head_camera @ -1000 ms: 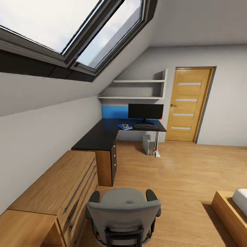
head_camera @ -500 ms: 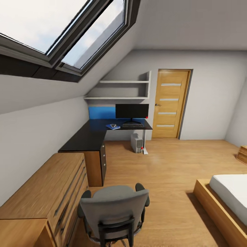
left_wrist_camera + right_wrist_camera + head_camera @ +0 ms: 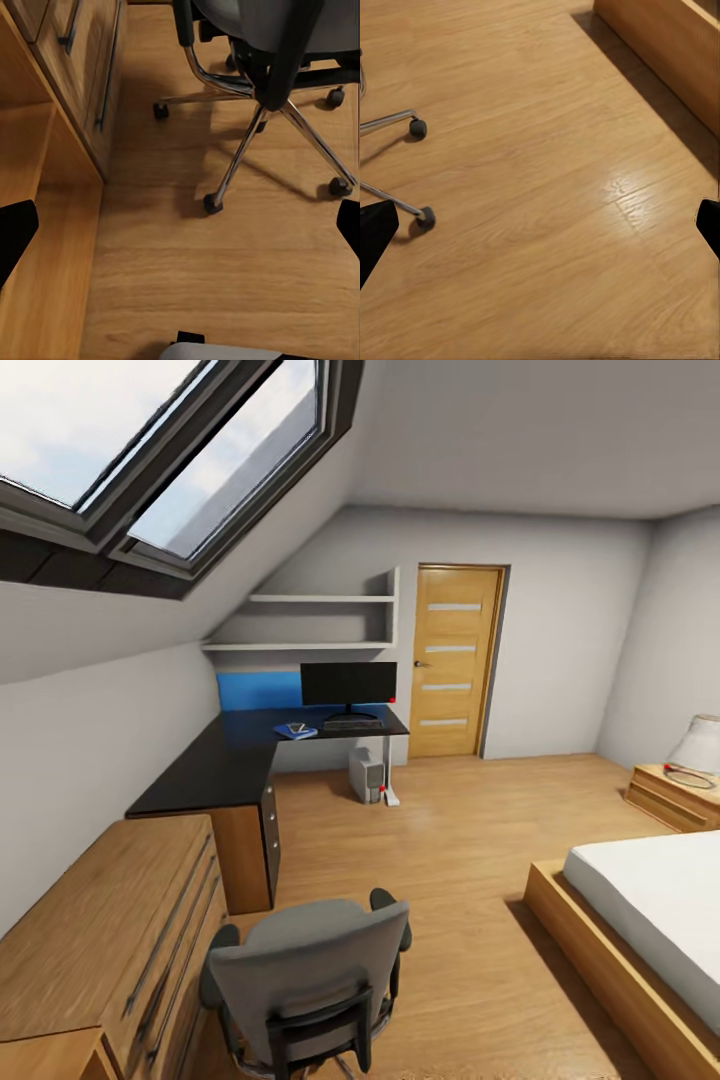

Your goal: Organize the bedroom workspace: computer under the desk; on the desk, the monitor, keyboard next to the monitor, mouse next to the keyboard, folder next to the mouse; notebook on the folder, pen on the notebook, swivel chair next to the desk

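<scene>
The swivel chair stands close in front of me with its grey back toward me, hiding part of its seat. Its chrome star base is in the left wrist view and two casters in the right wrist view. Far off, the desk carries the monitor and the keyboard. Left of the keyboard lies a small blue flat thing, too small to name. The computer stands on the floor under the desk. Left gripper and right gripper hang open over the floor, holding nothing.
A light wooden drawer cabinet lines the wall to my left, close to the chair. A bed fills the right foreground, with a nightstand and lamp behind it. A door is beside the desk. Open wooden floor lies between.
The camera has turned to the right, so the whole picture slid left and the bed and nightstand came into view. No thing in the room has moved.
</scene>
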Motion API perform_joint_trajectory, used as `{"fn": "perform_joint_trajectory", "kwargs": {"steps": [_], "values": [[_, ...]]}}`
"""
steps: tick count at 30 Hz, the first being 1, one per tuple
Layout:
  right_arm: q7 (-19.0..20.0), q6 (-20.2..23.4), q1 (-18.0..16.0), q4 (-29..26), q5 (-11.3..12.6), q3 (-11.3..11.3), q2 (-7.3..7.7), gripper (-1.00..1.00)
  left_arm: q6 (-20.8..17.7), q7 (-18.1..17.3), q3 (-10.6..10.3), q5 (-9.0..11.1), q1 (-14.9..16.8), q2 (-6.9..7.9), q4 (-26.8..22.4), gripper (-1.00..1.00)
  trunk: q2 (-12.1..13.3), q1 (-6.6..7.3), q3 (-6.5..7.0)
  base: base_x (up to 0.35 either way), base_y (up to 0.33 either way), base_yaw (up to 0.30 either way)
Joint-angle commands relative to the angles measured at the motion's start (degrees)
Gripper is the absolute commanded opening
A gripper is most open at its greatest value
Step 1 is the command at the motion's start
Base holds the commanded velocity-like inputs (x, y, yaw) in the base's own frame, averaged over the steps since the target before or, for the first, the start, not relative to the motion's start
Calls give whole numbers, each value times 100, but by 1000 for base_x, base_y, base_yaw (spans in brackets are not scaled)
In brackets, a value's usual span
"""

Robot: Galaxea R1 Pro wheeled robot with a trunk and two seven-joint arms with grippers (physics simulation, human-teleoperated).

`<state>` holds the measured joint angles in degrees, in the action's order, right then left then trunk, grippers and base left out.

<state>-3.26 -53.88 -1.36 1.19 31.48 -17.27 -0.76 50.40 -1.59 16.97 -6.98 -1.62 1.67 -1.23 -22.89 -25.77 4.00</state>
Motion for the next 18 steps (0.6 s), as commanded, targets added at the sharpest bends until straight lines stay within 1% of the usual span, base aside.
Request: {"fn": "perform_joint_trajectory", "kwargs": {"steps": [1,5,12,15,18], "values": [[-34,-17,-5,13,15,-49,-3,100,5,-17,52,-49,-5,0,-9,100,-2,-2,0,-3,154,-261],[-34,-15,-5,13,15,-49,-3,100,5,-17,52,-49,-5,0,-9,100,-2,-2,0,-2,97,-261],[-35,-15,-5,13,13,-51,-3,100,5,-17,52,-49,-5,0,-9,100,-2,-2,0,-6,20,-246],[-35,-14,-5,13,10,-54,-3,100,5,-17,52,-49,-5,0,-9,100,-2,-2,0,-99,71,-136],[-35,-11,-5,13,8,-56,-3,100,5,-17,52,-49,-5,0,-9,100,-2,-2,0,-184,113,-70]]}}
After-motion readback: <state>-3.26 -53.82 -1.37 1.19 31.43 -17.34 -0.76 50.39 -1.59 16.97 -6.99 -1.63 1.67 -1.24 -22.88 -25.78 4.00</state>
